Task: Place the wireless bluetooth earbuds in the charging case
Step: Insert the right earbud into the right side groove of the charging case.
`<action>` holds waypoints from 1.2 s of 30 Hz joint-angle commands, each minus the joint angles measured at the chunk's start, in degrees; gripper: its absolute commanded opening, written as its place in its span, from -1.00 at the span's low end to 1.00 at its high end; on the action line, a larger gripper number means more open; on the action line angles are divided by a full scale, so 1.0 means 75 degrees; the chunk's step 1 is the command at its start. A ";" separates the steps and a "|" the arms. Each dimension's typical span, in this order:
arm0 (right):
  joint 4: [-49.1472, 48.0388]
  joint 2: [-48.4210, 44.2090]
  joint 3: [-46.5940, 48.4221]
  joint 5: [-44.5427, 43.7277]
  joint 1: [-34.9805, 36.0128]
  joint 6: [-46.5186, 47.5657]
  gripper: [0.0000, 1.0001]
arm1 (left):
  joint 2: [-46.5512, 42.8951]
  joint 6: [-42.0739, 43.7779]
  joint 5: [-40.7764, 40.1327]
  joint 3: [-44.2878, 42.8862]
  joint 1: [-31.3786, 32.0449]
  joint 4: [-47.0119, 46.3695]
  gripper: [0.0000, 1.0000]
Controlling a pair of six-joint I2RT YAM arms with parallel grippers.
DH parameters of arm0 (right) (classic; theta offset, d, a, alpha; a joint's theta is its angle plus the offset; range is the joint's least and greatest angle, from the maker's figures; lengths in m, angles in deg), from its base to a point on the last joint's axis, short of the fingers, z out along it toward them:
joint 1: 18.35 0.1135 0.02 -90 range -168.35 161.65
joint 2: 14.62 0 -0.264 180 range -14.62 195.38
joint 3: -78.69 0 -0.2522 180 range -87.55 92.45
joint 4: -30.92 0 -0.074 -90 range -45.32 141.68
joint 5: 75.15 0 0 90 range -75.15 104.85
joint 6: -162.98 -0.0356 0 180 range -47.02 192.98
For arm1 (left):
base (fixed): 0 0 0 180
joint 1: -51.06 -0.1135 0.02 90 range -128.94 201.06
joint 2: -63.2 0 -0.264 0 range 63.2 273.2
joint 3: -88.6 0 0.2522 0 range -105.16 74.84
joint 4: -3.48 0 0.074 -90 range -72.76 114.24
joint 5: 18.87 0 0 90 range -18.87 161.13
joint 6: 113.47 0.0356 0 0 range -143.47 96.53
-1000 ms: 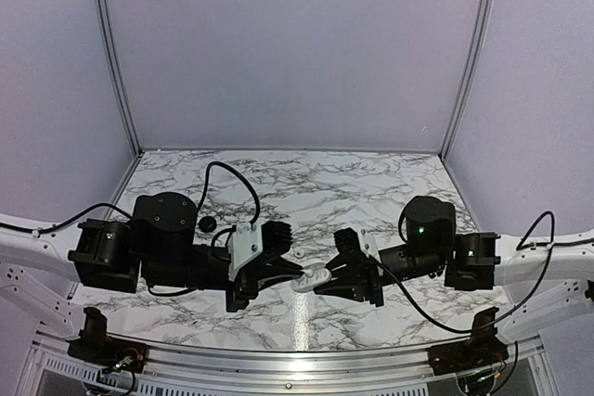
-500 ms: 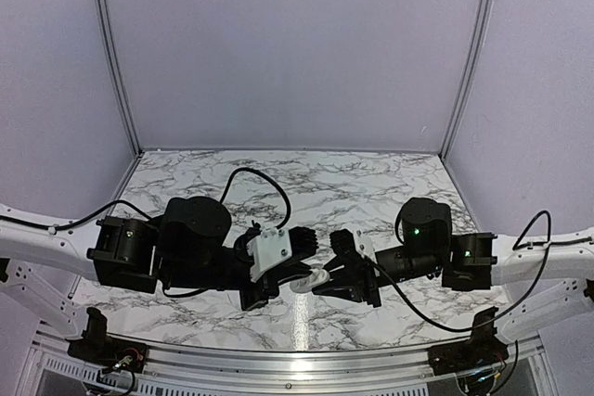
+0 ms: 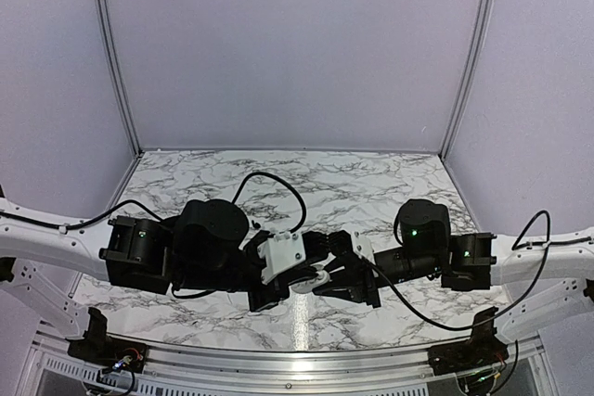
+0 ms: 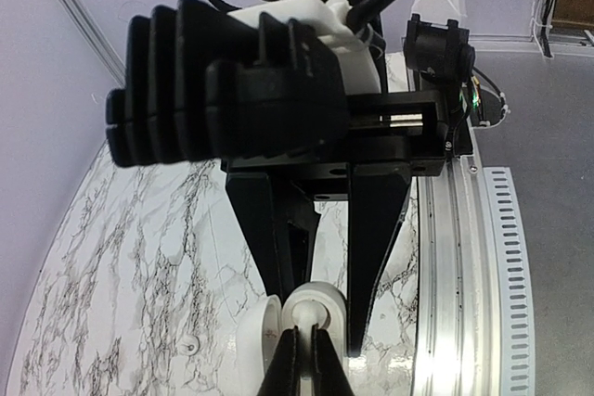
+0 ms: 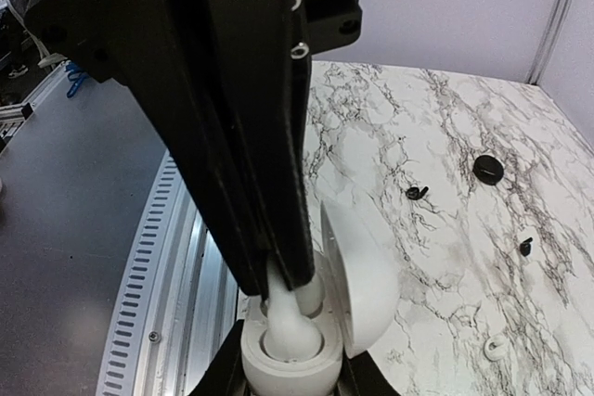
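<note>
My right gripper (image 5: 288, 376) is shut on the base of a white charging case (image 5: 278, 368) and holds it above the table with its lid (image 5: 362, 266) swung open. My left gripper (image 4: 304, 345) is shut on a white earbud (image 5: 286, 317) whose rounded end sits in the case's near socket. The other socket is empty. The left wrist view shows the same earbud (image 4: 316, 308) inside the case's rim (image 4: 345, 299). In the top view both grippers meet at the case (image 3: 318, 277).
On the marble table lie two small black earbuds (image 5: 417, 193) (image 5: 526, 247), a round black case (image 5: 488, 168) and one white earbud (image 5: 495, 349), also in the left wrist view (image 4: 189, 347). A slotted metal rail (image 4: 464, 275) runs along the near table edge.
My left arm has moved right toward the right gripper, bringing the white earbud up to and into the open case. The right gripper has held nearly still.
</note>
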 commanded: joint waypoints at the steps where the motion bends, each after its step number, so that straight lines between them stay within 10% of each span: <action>1: -0.0335 -0.0098 0.0309 -0.0042 0.0061 -0.0059 -1.00 | 0.0100 -0.0080 0.0256 -0.0162 0.0057 0.0235 -1.00; 27: -0.0560 -0.0598 0.0141 0.0139 0.0062 -0.0006 -1.00 | 0.0539 -0.0372 -0.0026 -0.0229 0.0056 0.0254 -1.00; 36: -0.0552 -0.0531 0.0066 -0.0029 0.0064 -0.0114 -1.00 | -0.0094 -0.0199 -0.0094 -0.0253 0.0069 0.0276 -0.63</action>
